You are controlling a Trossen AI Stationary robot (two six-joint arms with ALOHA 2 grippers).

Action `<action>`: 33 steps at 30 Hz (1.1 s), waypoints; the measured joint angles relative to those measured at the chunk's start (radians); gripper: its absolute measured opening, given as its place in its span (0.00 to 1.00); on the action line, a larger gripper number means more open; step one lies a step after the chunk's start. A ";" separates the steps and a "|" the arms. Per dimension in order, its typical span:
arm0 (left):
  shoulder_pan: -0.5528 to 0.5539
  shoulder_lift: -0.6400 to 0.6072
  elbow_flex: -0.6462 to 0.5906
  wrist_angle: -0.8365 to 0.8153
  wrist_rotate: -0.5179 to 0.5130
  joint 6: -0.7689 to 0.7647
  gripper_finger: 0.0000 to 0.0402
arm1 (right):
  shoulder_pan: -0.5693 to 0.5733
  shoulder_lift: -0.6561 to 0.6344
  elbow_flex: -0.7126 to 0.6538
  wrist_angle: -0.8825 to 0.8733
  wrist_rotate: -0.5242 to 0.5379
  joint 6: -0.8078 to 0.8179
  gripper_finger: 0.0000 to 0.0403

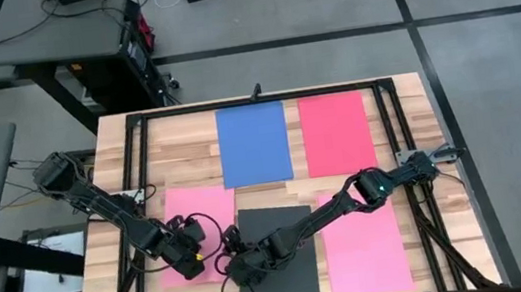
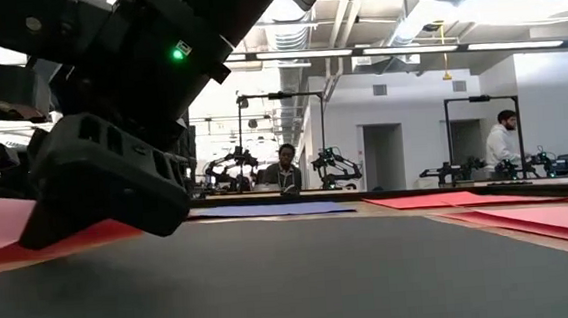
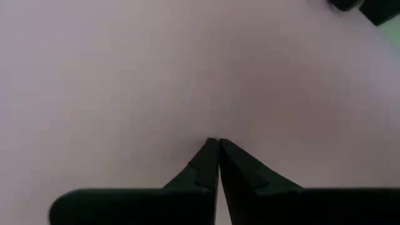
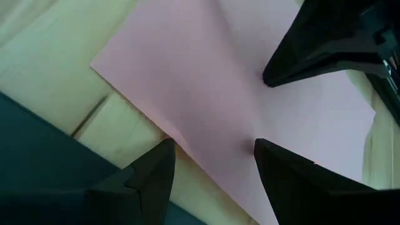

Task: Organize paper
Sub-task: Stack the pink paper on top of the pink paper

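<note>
Left gripper (image 1: 198,258), jaws together, pressed on pink sheet (image 1: 180,209) at tabletop's (image 1: 115,190) eight o'clock. Right gripper (image 1: 229,238), jaws apart, hovered at black sheet's (image 1: 297,267) ten o'clock edge beside it.

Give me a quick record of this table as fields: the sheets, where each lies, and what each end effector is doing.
blue sheet: far side, left of the red sheet
red sheet: far side, right
left pink sheet: near left
black sheet: near centre
right pink sheet: near right
left end effector: shut, tips down on the left pink sheet
right end effector: open, over the gap between the left pink sheet and the black sheet
</note>
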 joint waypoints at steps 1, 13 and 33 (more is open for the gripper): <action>0.000 0.000 0.000 -0.003 0.000 -0.001 0.00 | 0.003 0.000 0.000 -0.002 0.000 0.000 0.52; 0.000 0.001 0.000 -0.016 0.004 -0.002 0.00 | 0.024 0.000 0.000 0.000 -0.004 -0.001 0.52; 0.000 0.001 0.000 -0.019 0.005 0.000 0.00 | -0.002 0.000 0.000 0.022 0.116 -0.064 0.49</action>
